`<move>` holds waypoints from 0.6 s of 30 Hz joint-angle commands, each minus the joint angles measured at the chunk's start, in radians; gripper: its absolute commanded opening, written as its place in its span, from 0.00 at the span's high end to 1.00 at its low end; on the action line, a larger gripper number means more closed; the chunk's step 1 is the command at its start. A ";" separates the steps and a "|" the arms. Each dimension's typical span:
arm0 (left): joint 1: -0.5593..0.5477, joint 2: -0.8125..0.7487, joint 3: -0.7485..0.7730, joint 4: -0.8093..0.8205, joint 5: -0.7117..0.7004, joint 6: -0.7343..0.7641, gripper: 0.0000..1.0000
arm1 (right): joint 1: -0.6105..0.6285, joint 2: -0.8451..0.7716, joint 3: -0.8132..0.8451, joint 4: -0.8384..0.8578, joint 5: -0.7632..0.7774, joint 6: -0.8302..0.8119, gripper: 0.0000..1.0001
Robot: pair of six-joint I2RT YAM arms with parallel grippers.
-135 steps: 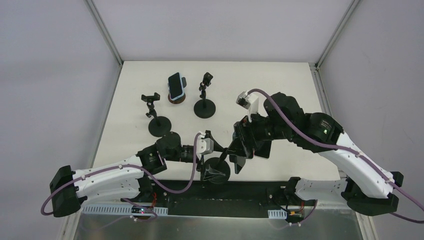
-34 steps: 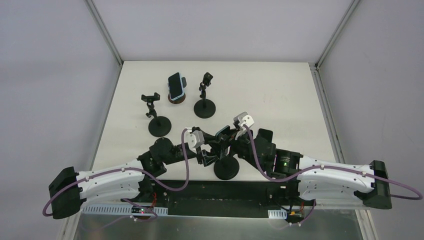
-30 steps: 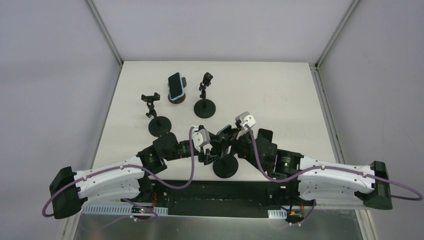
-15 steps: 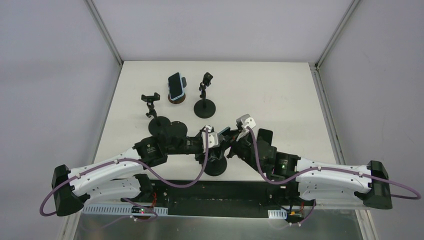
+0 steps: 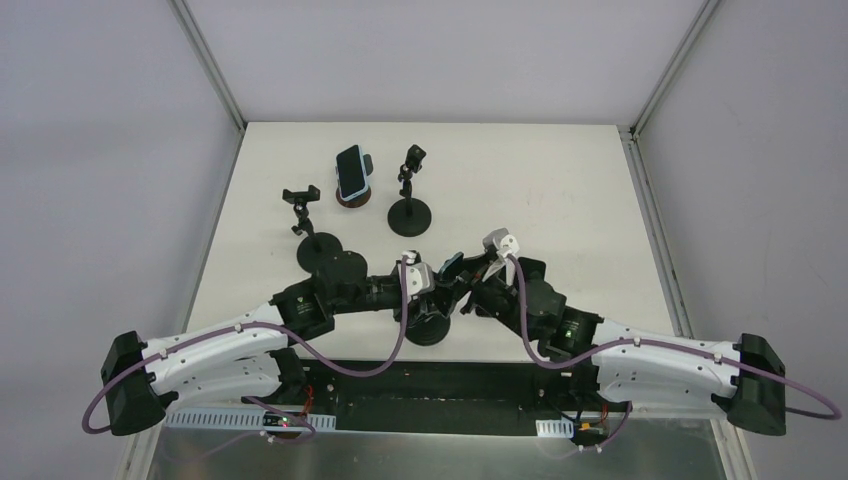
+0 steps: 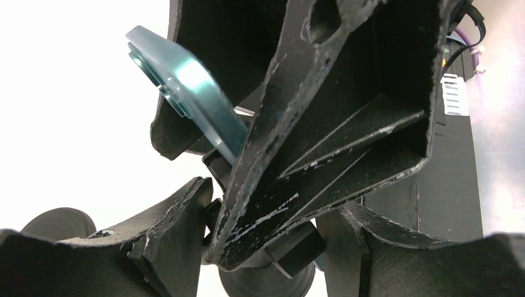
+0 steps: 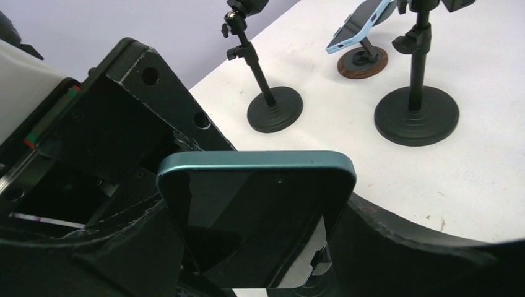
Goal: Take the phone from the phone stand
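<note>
The teal phone sits tilted in the clamp of the nearest black phone stand, near the table's front edge. My right gripper is shut on the phone's two long edges; in the right wrist view the phone fills the space between my right gripper fingers. My left gripper is closed around the stand's clamp below the phone. In the left wrist view the clamp knob lies between the fingers of my left gripper, and the phone's back shows above.
At the back, a light blue phone leans on a wood-based stand. Two empty black stands stand beside it. They also show in the right wrist view. Both arms crowd the front middle.
Both grippers and the stand have shifted slightly back. The left arm has stretched further toward the stand. The right gripper has stayed on the phone.
</note>
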 commanded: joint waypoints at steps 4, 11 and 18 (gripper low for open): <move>-0.023 -0.012 -0.042 0.007 0.204 -0.074 1.00 | -0.248 -0.049 -0.076 0.005 -0.304 -0.078 1.00; -0.055 0.008 -0.042 0.016 0.250 -0.070 1.00 | -0.316 -0.004 -0.091 0.052 -0.382 -0.155 1.00; -0.088 0.021 -0.040 0.021 0.317 -0.065 1.00 | -0.375 0.062 -0.088 0.122 -0.473 -0.220 1.00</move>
